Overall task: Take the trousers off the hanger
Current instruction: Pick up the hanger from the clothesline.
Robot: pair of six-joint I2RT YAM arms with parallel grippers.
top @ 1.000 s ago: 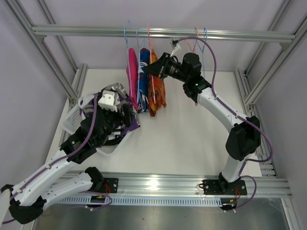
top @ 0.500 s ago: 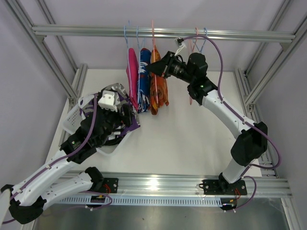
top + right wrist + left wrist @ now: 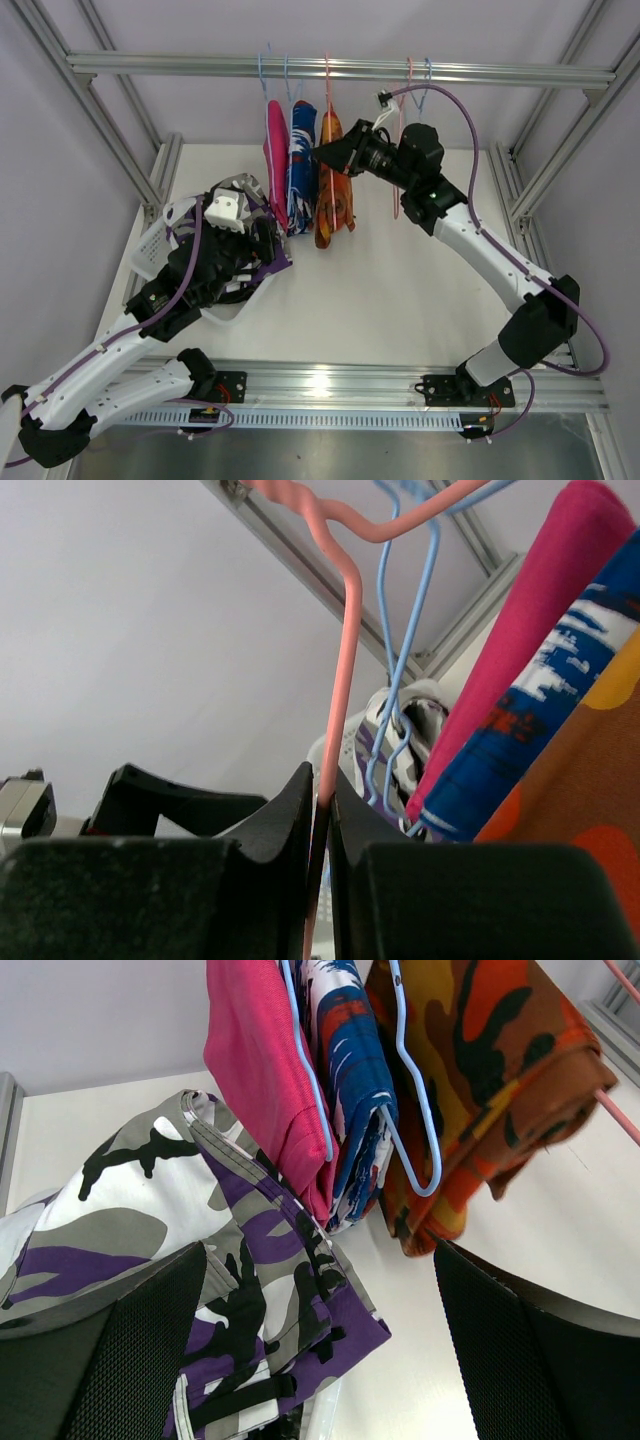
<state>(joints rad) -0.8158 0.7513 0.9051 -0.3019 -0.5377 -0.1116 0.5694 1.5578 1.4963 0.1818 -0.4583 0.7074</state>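
Right fingers (image 3: 322,802): clenched on one side of the thin pink wire hanger (image 3: 345,630), just under its neck.
Left fingers (image 3: 320,1360): released and spread wide, grasping nothing, poised over the basket's cloth.
Task's thing: the orange camouflage cloth trousers (image 3: 330,190) were draped on that pink hanger below the aluminium rail (image 3: 500,72). They hung just beside the blue-white-red patterned trousers (image 3: 300,150), with the plain pink trousers (image 3: 274,150) on the far side of those.
Risk, twist: the hold was a narrow pinch on round wire, so the loaded hanger could probably swivel or slide between the fingers.
Risk, snag: the pale blue wire hangers (image 3: 410,1110) sat close alongside. A hook pulled out crookedly could catch them and drag a neighbouring pair along.
Risk, spill: the orange cloth only lay folded over the hanger. A steep tilt could let it slip onto the white desk (image 3: 400,290) short of the basket.
Basket: the white slotted basket (image 3: 150,250) at the desk's left held purple, white and grey camouflage trousers (image 3: 200,1220), heaped up to its rim.
Basket, deeper: whether more lay underneath could not be told.
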